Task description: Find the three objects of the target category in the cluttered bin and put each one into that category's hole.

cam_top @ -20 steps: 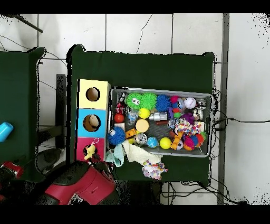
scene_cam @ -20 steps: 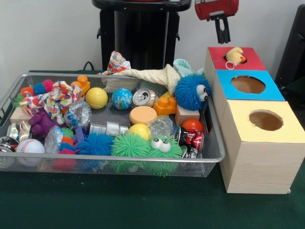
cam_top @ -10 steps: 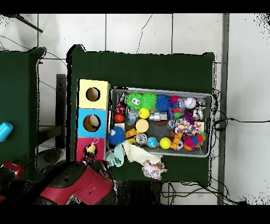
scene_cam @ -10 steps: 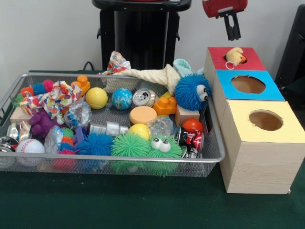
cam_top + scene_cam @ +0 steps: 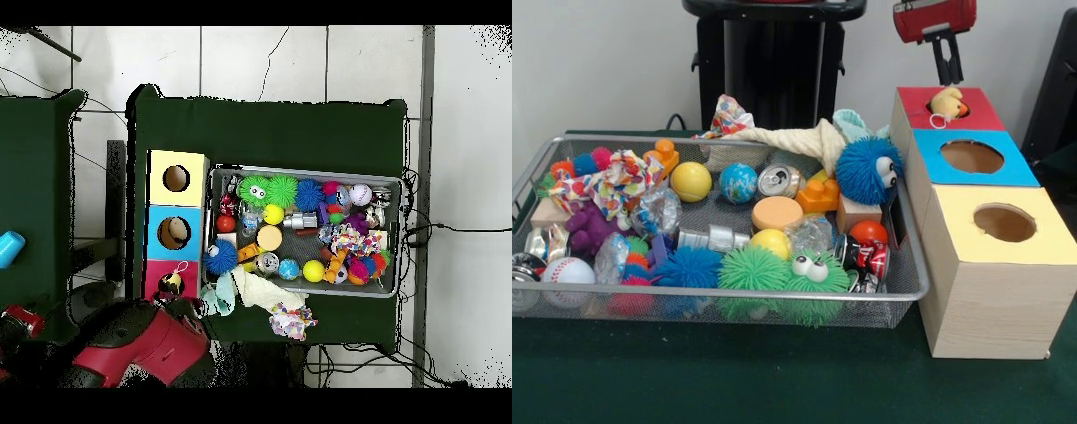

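Note:
A small yellow plush toy (image 5: 945,102) with a ring loop sits in the hole of the red-topped box (image 5: 913,99), partly sunk in. My gripper (image 5: 951,79) hangs just above and behind it, closed, with nothing between its fingers. In the overhead view the same toy (image 5: 171,285) lies on the red box (image 5: 155,288), and the red arm (image 5: 140,348) covers the corner below it. The wire bin (image 5: 733,295) holds a blue fuzzy toy with eyes (image 5: 865,170), a green one with eyes (image 5: 812,274), balls, cans and blocks.
A blue-topped box (image 5: 937,170) and a yellow-topped box (image 5: 958,240), each with a round hole, stand in a row with the red one, right of the bin. A cream cloth (image 5: 786,137) and patterned fabric (image 5: 726,115) drape over the bin's far rim.
The gripper has kept its height and drifted right above the red box. In the overhead view the arm has slid left. The plush toy and the bin's contents have stayed put.

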Action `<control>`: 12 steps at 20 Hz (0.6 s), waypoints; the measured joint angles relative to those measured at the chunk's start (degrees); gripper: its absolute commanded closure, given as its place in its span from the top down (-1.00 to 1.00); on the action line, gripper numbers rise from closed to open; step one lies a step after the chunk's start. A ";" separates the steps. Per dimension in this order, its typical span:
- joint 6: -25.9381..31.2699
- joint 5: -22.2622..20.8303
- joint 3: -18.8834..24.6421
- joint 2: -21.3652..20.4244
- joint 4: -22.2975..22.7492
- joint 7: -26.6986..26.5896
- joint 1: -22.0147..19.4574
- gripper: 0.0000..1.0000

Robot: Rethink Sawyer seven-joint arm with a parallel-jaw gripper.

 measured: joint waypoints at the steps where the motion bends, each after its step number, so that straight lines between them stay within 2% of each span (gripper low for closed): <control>1: 0.35 0.00 0.17 0.04 -0.05 0.00 0.00 -1.00; 4: 3.66 0.01 1.77 0.11 -0.32 0.00 0.01 -1.00; 12: 5.88 0.00 3.08 0.10 -0.43 0.00 -0.15 -1.00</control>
